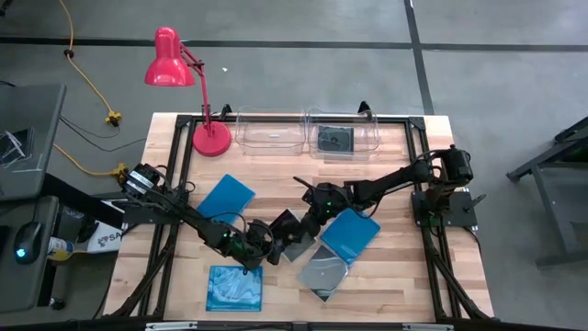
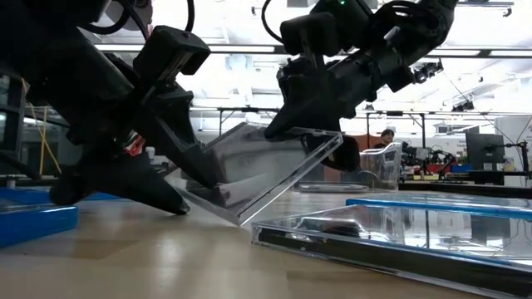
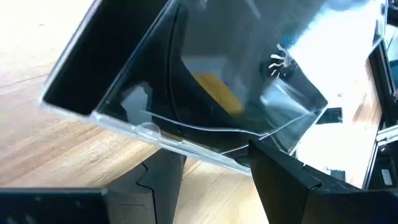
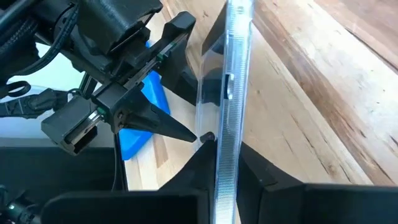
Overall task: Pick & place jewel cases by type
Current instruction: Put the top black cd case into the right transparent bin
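Both my grippers are at the same smoky clear jewel case [image 2: 266, 170], mid-table, and it's tilted up off the wood w/ one edge down near the table top [image 1: 165, 147]. My right gripper [image 4: 225, 163] has the case edge-on between its fingers, closed on the upper rim; in the low view it grips from above. My left gripper [image 2: 195, 178] comes in low from the other side, fingers open at the lower part of the case near the table. From the left wrist the case fills the view, its clear lid [image 3: 205, 81] angled apart from the dark tray part, so it looks partly hinged open, tho I can't be sure how far.

Other cases: blue case [image 1: 226, 198] just behind my left arm, blue case [image 1: 235, 288] near the front edge, blue case [image 1: 350, 234] by my right arm, another smoky case [image 1: 324, 273] flat in front of it. Two clear bins [image 1: 271, 131] at the back by the red lamp [image 1: 175, 64]; the right-hand bin [image 1: 354, 138] already holds a dark case [image 1: 334, 139].

Step, as I judge it: handover/regrip of this dark case btw arms, prob. so the right can carry it. Next move calls for the left gripper to back off cleanly while the right keeps a firm pinch, lid kept from flapping, then lift clear of the flat case next to it and go back to the bin w/ the dark case.
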Robot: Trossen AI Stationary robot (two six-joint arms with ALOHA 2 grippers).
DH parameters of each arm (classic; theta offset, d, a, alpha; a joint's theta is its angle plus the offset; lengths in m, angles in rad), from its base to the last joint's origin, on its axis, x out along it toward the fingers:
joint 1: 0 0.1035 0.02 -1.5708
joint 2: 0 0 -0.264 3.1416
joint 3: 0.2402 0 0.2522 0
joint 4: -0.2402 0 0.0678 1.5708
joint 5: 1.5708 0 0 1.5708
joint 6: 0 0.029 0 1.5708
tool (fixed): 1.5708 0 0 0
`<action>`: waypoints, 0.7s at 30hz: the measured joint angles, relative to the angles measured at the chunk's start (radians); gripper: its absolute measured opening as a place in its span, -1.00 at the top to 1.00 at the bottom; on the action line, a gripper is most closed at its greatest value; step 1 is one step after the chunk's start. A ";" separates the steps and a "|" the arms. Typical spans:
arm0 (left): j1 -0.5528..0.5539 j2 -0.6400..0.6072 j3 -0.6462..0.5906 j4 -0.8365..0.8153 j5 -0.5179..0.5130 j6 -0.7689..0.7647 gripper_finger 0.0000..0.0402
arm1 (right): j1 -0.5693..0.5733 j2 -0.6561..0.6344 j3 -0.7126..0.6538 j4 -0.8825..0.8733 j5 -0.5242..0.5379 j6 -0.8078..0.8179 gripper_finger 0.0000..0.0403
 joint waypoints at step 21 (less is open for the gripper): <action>0.003 -0.175 -0.030 -0.222 -0.100 0.135 0.09 | 0.000 -0.157 -0.001 -0.128 0.013 -0.104 0.92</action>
